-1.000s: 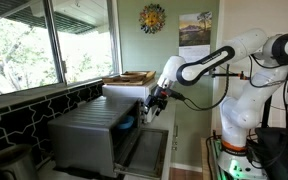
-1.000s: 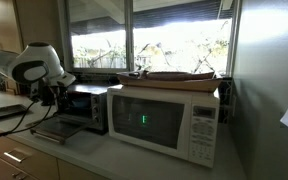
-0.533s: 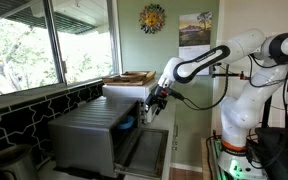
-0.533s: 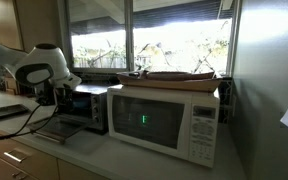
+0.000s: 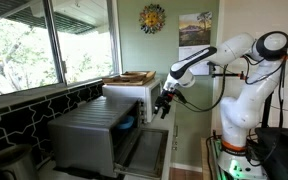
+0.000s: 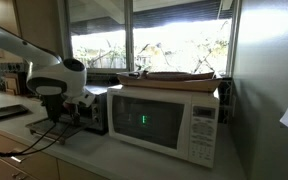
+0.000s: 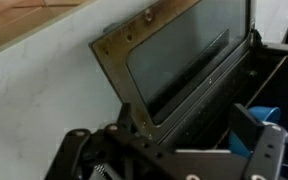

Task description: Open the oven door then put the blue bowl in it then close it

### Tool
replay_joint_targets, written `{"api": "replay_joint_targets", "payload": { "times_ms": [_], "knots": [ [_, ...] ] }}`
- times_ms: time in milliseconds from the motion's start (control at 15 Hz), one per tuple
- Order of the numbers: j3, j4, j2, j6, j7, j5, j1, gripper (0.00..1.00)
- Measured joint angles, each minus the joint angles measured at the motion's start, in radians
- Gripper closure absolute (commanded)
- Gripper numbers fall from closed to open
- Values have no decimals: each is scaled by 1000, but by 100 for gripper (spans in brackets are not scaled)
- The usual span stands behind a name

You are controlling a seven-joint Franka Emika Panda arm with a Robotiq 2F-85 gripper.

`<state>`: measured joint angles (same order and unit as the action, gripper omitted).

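The blue bowl [image 7: 269, 115] sits inside the oven [image 5: 89, 135]; the gripper [image 5: 164, 105], fingers spread and empty, hangs near the open oven door [image 5: 149, 150]; a glancing push may slip off its edge, letting it fall open.

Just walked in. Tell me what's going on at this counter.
A robot arm is working at the silver oven. The blue bowl sits inside the oven, and the oven door is open, hinged down in front. The tool hovers in front of the opening, holding nothing that shows. Closing the door is what remains.
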<state>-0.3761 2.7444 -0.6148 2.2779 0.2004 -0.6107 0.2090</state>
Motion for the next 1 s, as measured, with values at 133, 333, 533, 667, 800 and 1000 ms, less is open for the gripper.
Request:
{"api": "replay_joint_targets", "payload": {
  "times_ms": [133, 333, 533, 667, 800, 1000],
  "knots": [
    [-32, -2, 36, -78, 105, -45, -8, 0],
    [-45, -6, 105, -171, 231, -108, -41, 0],
    [-40, -18, 179, -239, 308, -129, -88, 0],
    [-30, -28, 221, -266, 337, -129, -124, 0],
    [-13, -36, 259, -279, 352, -132, -155, 0],
    [18, -45, 310, -281, 358, -176, -182, 0]
  ]
}}
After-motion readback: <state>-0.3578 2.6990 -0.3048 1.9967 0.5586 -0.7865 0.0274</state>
